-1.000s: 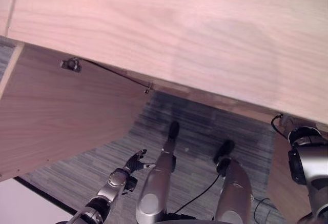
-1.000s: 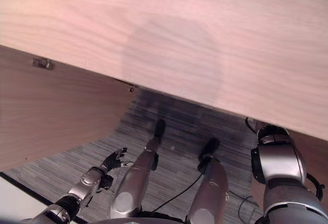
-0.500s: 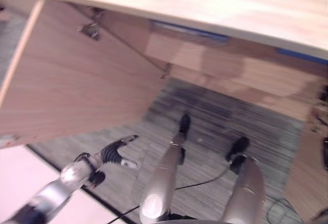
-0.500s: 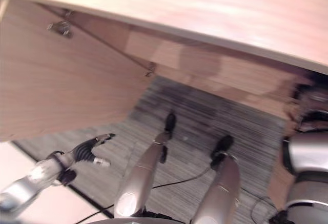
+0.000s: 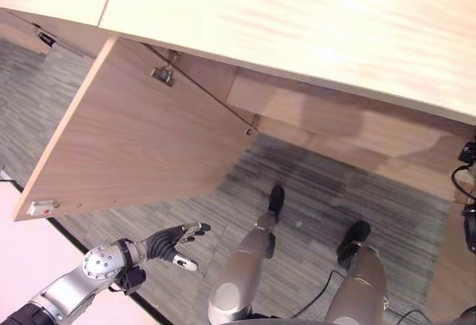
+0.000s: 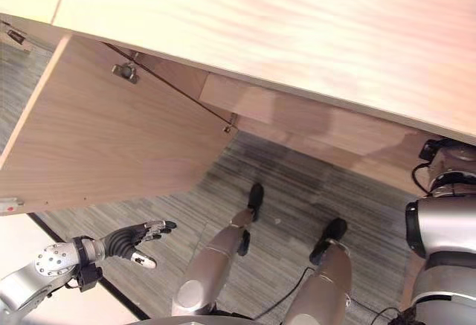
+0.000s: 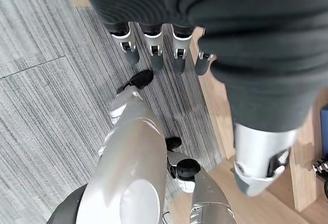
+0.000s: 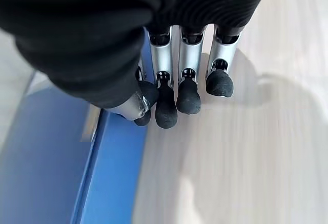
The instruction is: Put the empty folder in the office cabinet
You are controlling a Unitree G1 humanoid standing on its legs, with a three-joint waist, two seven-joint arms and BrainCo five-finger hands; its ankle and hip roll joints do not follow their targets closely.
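Left eye view: the cabinet door hangs open over the carpet, and the left hand floats below it, fingers straight and apart. No writing can be read.

Right wrist view: the right hand curls its fingers and thumb on the blue folder, beside a pale wood board.
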